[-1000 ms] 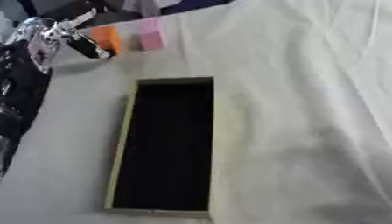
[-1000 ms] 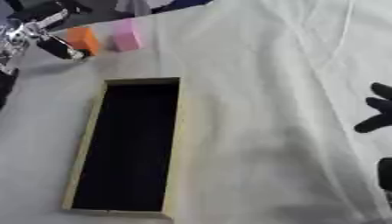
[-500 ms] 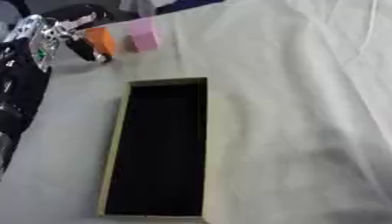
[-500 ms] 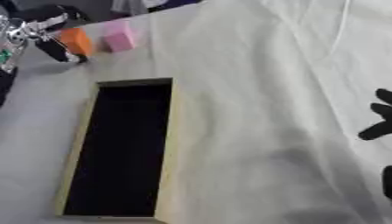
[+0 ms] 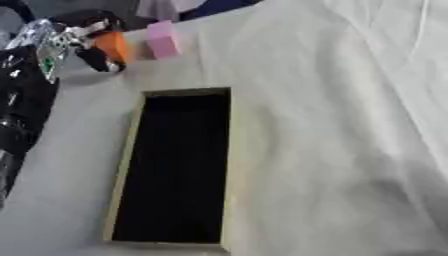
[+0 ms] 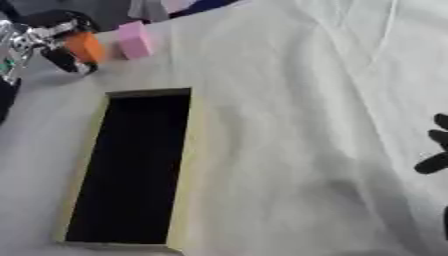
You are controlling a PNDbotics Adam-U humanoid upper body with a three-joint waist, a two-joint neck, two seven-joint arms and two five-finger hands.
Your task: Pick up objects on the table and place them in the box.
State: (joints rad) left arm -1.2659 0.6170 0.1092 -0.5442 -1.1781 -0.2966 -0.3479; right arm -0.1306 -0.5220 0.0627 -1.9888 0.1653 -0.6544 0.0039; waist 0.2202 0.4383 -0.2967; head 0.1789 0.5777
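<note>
An orange block (image 5: 112, 44) sits at the far left of the white cloth, with a pink block (image 5: 162, 40) just to its right. My left hand (image 5: 54, 44) comes in from the upper left, and its dark fingers (image 5: 94, 59) curl above and below the orange block. A long box (image 5: 229, 165) with a pale rim and a dark, empty inside lies nearer, at the centre left. Only some dark fingers of my right hand (image 6: 433, 162) show at the right edge of the right eye view, spread and holding nothing.
A creased white cloth (image 5: 332, 125) covers the table, with a wide stretch of it to the right of the box. My black left arm (image 5: 22, 110) fills the left edge. Dark and bluish shapes (image 5: 188, 6) lie beyond the far edge.
The whole picture has shifted, so the camera has moved. My left hand stays at the orange block, and the blocks and box keep their places relative to each other.
</note>
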